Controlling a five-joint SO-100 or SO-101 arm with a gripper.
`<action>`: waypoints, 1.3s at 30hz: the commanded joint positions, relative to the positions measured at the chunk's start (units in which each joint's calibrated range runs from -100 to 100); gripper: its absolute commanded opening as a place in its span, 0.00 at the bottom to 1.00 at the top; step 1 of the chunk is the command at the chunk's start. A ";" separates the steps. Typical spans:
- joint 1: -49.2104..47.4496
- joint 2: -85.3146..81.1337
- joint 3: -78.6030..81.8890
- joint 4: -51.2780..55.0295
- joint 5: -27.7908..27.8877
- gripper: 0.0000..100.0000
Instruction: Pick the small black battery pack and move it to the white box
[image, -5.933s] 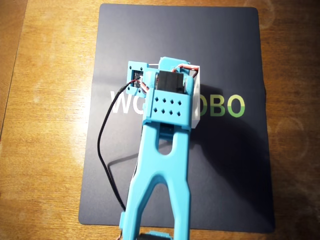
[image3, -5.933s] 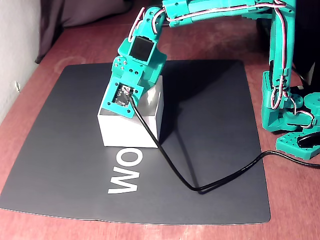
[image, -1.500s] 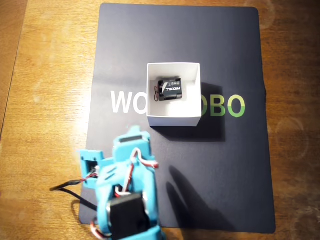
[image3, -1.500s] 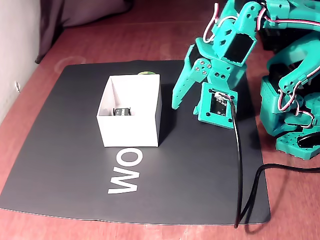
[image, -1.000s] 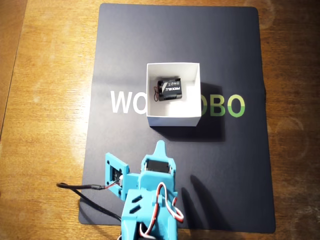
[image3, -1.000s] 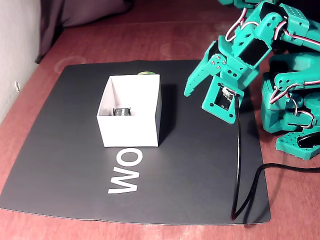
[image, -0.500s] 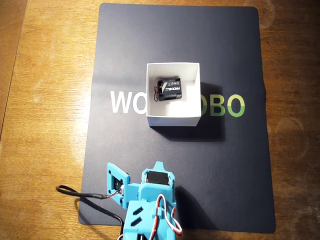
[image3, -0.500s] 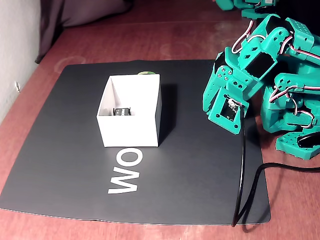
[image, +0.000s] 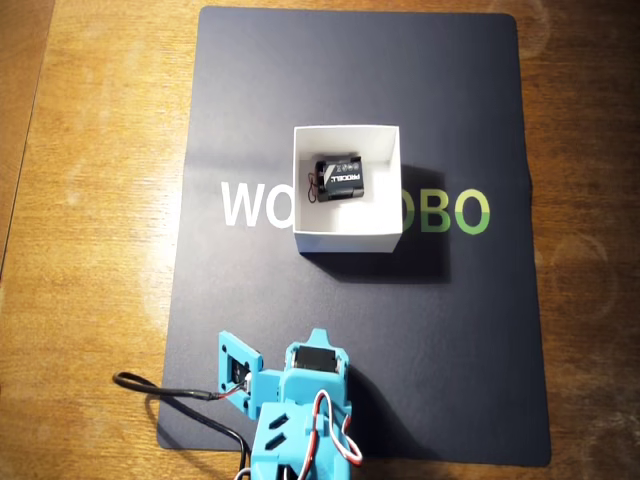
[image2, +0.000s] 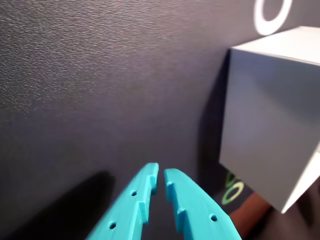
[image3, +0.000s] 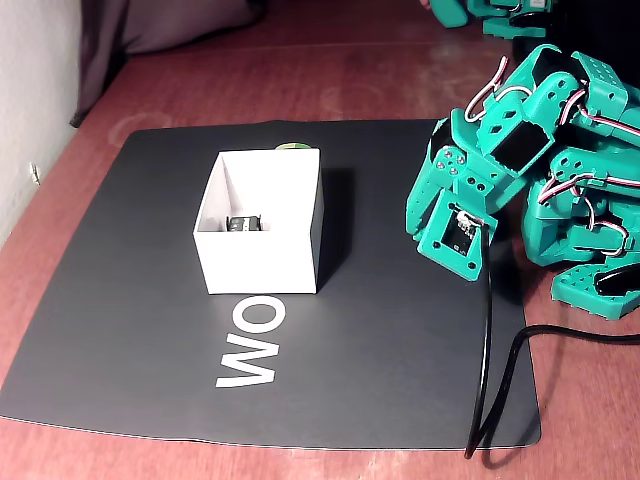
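The small black battery pack (image: 338, 177) lies flat on the floor of the white box (image: 347, 240), white lettering up, thin wires at its left. In the fixed view only a dark sliver of the battery pack (image3: 245, 222) shows above the near wall of the white box (image3: 260, 265). My gripper (image: 318, 336) sits well away from the box, low over the mat near my base, shut with nothing in it. In the wrist view the teal fingertips (image2: 150, 176) nearly touch, and the box's outer wall (image2: 270, 115) stands to the right.
A black mat (image: 450, 330) with large lettering covers the wooden table. A black cable (image3: 485, 370) runs from the wrist camera down across the mat's corner. My folded teal arm and base (image3: 590, 230) occupy the right side in the fixed view.
The arm has pulled back from over the box to its base and folded down. The battery pack stays lying in the box. Over the last half second the arm barely moves.
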 joint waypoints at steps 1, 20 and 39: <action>0.58 -1.83 0.20 0.48 0.26 0.01; 0.35 -1.92 0.65 0.48 0.21 0.01; 0.35 -1.92 0.65 0.48 0.21 0.01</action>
